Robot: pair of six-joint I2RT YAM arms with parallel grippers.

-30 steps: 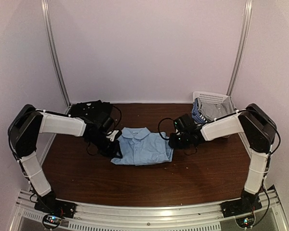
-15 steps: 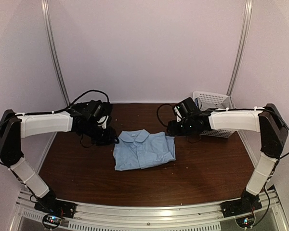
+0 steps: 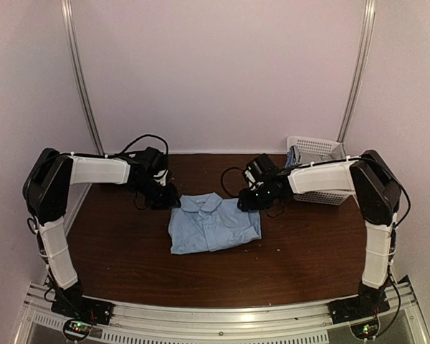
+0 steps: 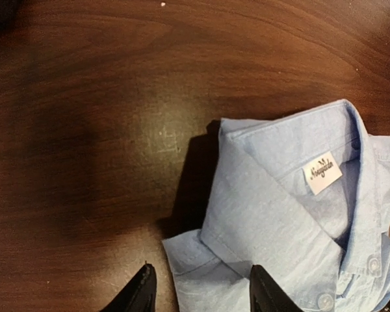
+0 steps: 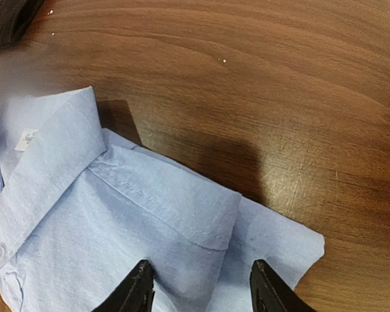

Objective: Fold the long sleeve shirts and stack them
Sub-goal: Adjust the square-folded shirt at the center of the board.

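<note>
Two arms bend in over a dark wooden desk [image 3: 129,251] in the overhead view. A light blue shirt [image 3: 213,226] lies near the desk's middle, folded into a compact rectangle with its buttoned front up and its collar [image 3: 201,203] toward the back wall. The left end effector [image 3: 168,199] sits just off the shirt's far left corner, and the right end effector [image 3: 244,201] at its far right corner. A white lattice basket [image 3: 322,147] stands in the far right corner of the desk. A second ago both end effectors were further down the shirt's two sides. Half a second ago the arms stretched out longer and flatter. The shirt's outline has shifted slightly since the first of those moments.

From the left wrist, the left end effector [image 4: 201,296] hangs with its dark fingers [image 4: 142,292] apart and nothing clamped between them, above the shirt's folded corner. The shirt fills the lower right of this view, its collar turned open on a white label [image 4: 324,173], with two pale buttons [image 4: 374,264] below.

From the right wrist, the right end effector [image 5: 201,289] likewise has its fingers [image 5: 138,289] spread and empty, over the folded shoulder. A stitched seam crosses the top layer. An under-layer's corner pokes out onto bare wood at the right.
</note>
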